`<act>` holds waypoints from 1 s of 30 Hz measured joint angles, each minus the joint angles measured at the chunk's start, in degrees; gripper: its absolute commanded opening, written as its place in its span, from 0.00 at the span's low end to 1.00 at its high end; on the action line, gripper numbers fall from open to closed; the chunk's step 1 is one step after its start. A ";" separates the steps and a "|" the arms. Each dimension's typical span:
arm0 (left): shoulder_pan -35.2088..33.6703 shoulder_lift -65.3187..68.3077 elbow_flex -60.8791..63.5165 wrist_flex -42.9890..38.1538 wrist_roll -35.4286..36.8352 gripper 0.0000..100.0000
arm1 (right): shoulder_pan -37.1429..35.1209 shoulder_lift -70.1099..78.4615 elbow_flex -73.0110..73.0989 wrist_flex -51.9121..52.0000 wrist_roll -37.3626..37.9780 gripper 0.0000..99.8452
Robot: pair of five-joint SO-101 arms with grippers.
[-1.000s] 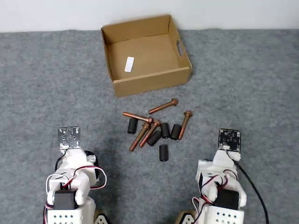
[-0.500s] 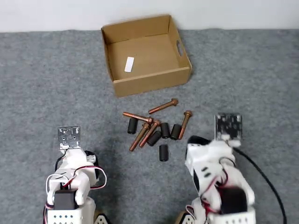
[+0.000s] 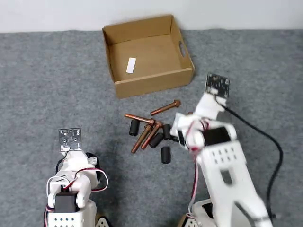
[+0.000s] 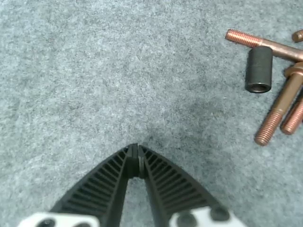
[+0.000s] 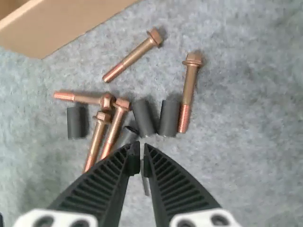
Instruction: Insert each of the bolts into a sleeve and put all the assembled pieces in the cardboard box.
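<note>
Several copper bolts (image 3: 164,108) and black sleeves (image 3: 165,154) lie loose in a pile on the grey carpet, in front of the open cardboard box (image 3: 187,71). My right arm (image 3: 213,142) stretches over the pile's right side. Its gripper (image 5: 140,151) is shut and holds nothing, hovering just short of a tilted sleeve (image 5: 125,135). Beyond it lie two sleeves (image 5: 143,117) side by side and a bolt (image 5: 188,90). My left gripper (image 4: 137,156) is shut and rests low over bare carpet. A sleeve (image 4: 259,69) and bolts (image 4: 279,111) lie off to one side.
Inside the box lies just a small white label (image 3: 130,65). My left arm (image 3: 71,165) sits folded at the near left edge. Grey carpet (image 3: 47,94) spreads out on both sides of the pile.
My right arm has swung forward from its folded spot at the near edge to over the pile, covering the rightmost bolt and sleeves in the high view. The left arm has not moved.
</note>
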 measured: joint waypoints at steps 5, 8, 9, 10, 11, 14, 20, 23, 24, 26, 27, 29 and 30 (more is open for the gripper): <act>0.00 0.00 0.00 0.00 0.00 0.00 | -0.62 13.89 -7.12 0.00 -2.02 0.07; 0.00 0.00 0.00 0.00 0.00 0.00 | -0.62 19.96 -10.02 0.00 -2.20 0.18; 0.00 0.00 0.00 0.00 0.00 0.00 | -0.62 21.63 -10.64 0.00 -2.20 0.21; 0.00 0.00 0.00 0.00 0.00 0.00 | -0.62 22.95 -11.16 0.00 -2.20 0.21; 0.00 0.00 0.00 0.00 0.00 0.00 | -0.53 24.00 -11.52 0.00 -2.29 0.21; 0.00 0.00 0.00 0.00 0.00 0.00 | -0.53 26.55 -11.78 -0.44 -3.60 0.18; 0.00 0.00 0.00 0.00 0.00 0.00 | -2.90 29.98 -11.78 -2.64 -4.31 0.17; 0.00 0.00 0.00 0.00 0.00 0.00 | -2.99 31.47 -11.78 -5.36 -4.31 0.17; 0.00 0.00 0.00 0.00 0.00 0.00 | -2.90 31.91 -11.78 -6.42 -4.31 0.17; 0.00 0.00 0.00 0.00 0.00 0.00 | -2.90 33.05 -11.78 -8.09 -4.31 0.17; 0.00 0.00 0.00 0.00 0.00 0.00 | -2.90 33.67 -11.78 -8.70 -4.31 0.17; 0.00 0.00 0.00 0.00 0.00 0.00 | -2.90 34.73 -11.78 -9.58 -4.31 0.17; 0.00 0.00 0.00 0.00 0.00 0.00 | -2.90 35.34 -11.78 -9.93 -4.31 0.17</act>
